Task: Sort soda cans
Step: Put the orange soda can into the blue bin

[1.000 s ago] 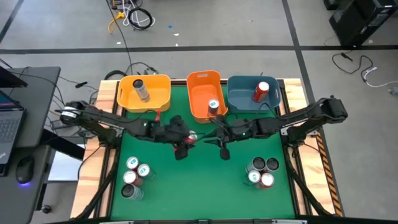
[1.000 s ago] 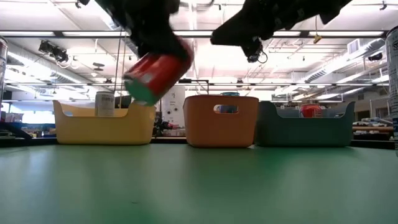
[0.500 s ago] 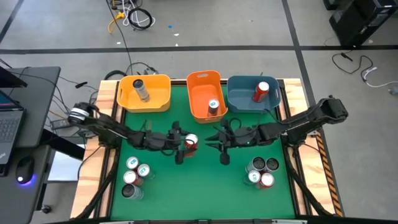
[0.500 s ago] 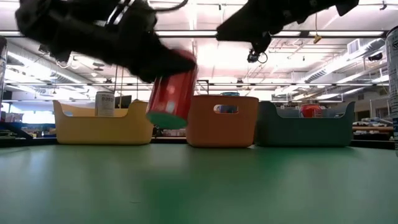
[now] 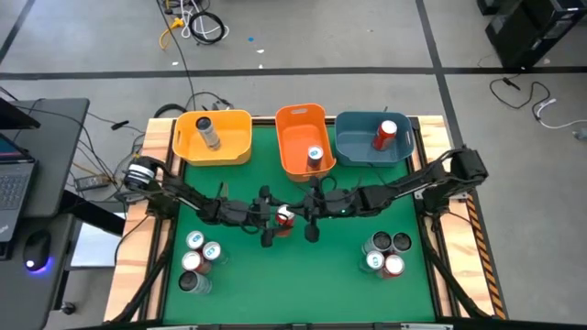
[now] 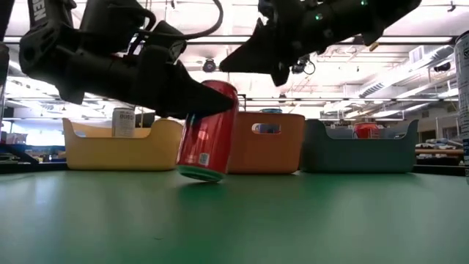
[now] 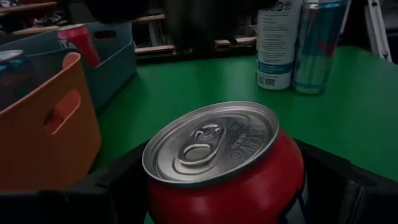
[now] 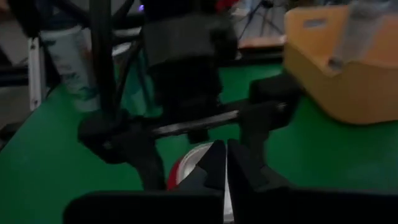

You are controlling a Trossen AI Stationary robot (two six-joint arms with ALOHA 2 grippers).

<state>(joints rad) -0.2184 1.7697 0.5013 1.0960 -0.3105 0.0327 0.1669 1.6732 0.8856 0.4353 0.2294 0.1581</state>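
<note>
A red soda can (image 5: 285, 216) with a silver top (image 7: 211, 140) sits mid-table in my left gripper (image 5: 275, 218), which is shut on it. My right gripper (image 5: 310, 218) is shut and hangs just to the can's right and above its top (image 6: 277, 73); in its wrist view (image 8: 226, 165) the can's top shows right behind the fingertips. Several cans stand in a group at near left (image 5: 197, 257). Another group stands at near right (image 5: 385, 252). My left gripper pinches the red can's side wall (image 7: 186, 199) between its two fingers (image 7: 118, 180), just under the top rim. It reaches in from the table's left, slanting down. The can leans slightly, with its bottom rim (image 6: 201, 174) at or just above the table.
Three bins line the far edge. The yellow one (image 5: 240, 137) holds a grey can (image 5: 209, 134), the orange one (image 5: 295, 128) a dark blue can (image 5: 315, 156), and the blue one (image 5: 358, 139) a red can (image 5: 385, 134). Green table lies bare between the two can groups.
My left gripper has come down and toward the near edge with the red can. The can has turned from strongly tipped to nearly upright and dropped to table level. My right gripper has moved toward the table's left, closing in on the can.
</note>
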